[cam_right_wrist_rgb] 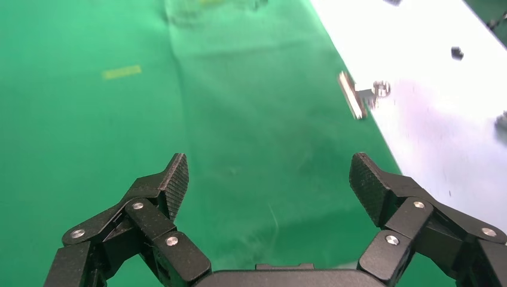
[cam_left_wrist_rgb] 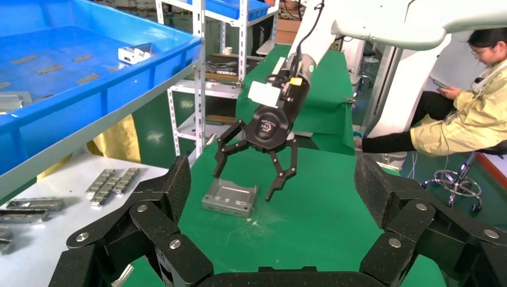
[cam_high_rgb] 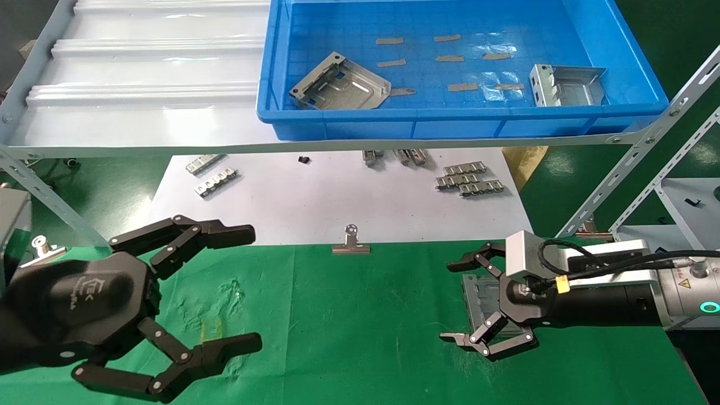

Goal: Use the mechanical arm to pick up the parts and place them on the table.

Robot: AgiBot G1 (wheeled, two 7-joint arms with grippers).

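Our right gripper point(cam_high_rgb: 460, 298) hangs with its fingers spread wide and holding nothing, above a part point(cam_high_rgb: 478, 298) that lies flat on the green table point(cam_high_rgb: 349, 326), near the right edge. From the head view the fingers straddle the plate; no fingertip touches it. Two more parts wait in the blue bin point(cam_high_rgb: 427, 121) on the shelf above: one point(cam_high_rgb: 340, 84) toward the bin's left, another point(cam_high_rgb: 568, 84) at its right end. Our left gripper point(cam_high_rgb: 242, 289) is parked high on the left, also spread wide and empty.

The risk we see is a fingertip catching the plate's bent-up rim if the arm comes down and swings sideways, dragging or flipping the part (the cloth already looks rumpled near the middle, so it may bunch too). The next reach into the bin has to clear the shelf's front rail and the bin wall, and a low path could clip either one.

The left wrist view shows the right gripper point(cam_left_wrist_rgb: 254, 182) from the side, with its tips well above the part point(cam_left_wrist_rgb: 230, 198) and the plate resting on the cloth; the head view hides only part of the plate under the gripper body. The right wrist view shows only cloth between its fingers point(cam_right_wrist_rgb: 173, 176), plus a binder clip point(cam_right_wrist_rgb: 359, 94) at the paper's edge, and no plate.
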